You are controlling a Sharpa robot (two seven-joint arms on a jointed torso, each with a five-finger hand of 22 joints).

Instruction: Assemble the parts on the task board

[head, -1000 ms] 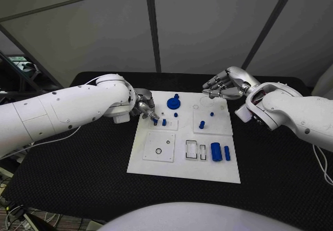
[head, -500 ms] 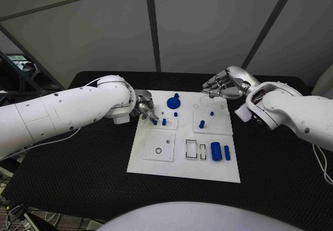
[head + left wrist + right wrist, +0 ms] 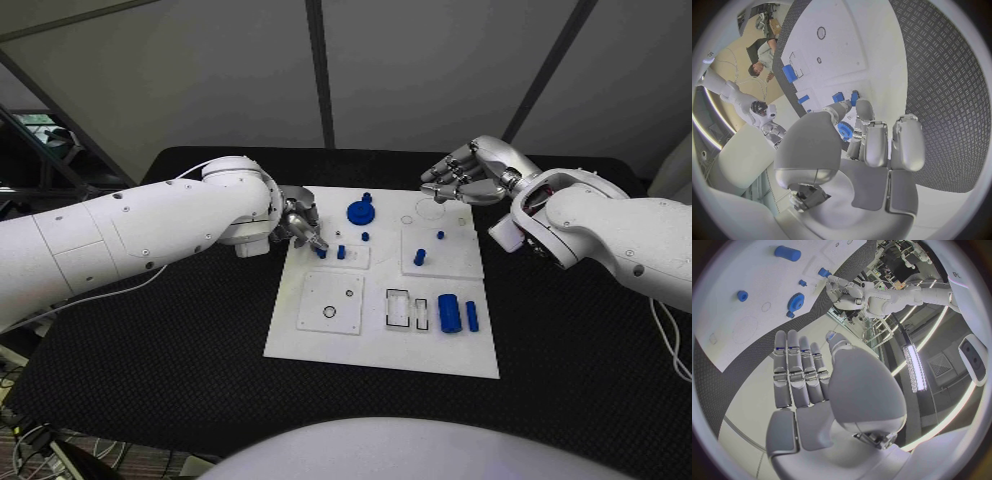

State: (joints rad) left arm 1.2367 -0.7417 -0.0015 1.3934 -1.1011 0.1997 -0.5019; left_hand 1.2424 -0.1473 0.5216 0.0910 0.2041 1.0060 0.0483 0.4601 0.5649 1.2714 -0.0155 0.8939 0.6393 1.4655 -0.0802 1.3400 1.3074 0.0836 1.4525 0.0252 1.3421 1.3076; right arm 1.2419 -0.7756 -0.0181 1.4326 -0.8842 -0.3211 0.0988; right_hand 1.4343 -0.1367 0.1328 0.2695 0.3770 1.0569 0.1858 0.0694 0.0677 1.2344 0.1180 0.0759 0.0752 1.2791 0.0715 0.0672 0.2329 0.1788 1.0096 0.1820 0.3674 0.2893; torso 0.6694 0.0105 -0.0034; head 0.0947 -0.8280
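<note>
The white task board (image 3: pixel 387 300) lies in the middle of the black counter (image 3: pixel 159 350), its long side running from the far edge toward the near edge. On its far part a blue gear (image 3: pixel 359 212) stands near the far-left corner, with small blue pegs just beside it: one (image 3: pixel 340 254) on the left inset plate and two (image 3: pixel 420 258) on the right inset plate. Toward the near-right side a blue cylinder (image 3: pixel 449 314) lies next to a slimmer blue bar (image 3: pixel 472 318), both beside two rectangular slots (image 3: pixel 398 309). A square plate with a round hole (image 3: pixel 330 313) sits at the near left of the board.

The left hand (image 3: pixel 302 226) is at the board's left edge, by the far-left corner. Its fingers (image 3: pixel 870 142) are curled narrow, and the tips pinch a small blue part (image 3: pixel 320 252) that touches or is just over the left inset plate.

The right hand (image 3: pixel 459 182) hovers over the board's far-right corner, holding nothing; its fingers (image 3: pixel 798 372) lie side by side, loosely extended and a little apart from the thumb.
</note>
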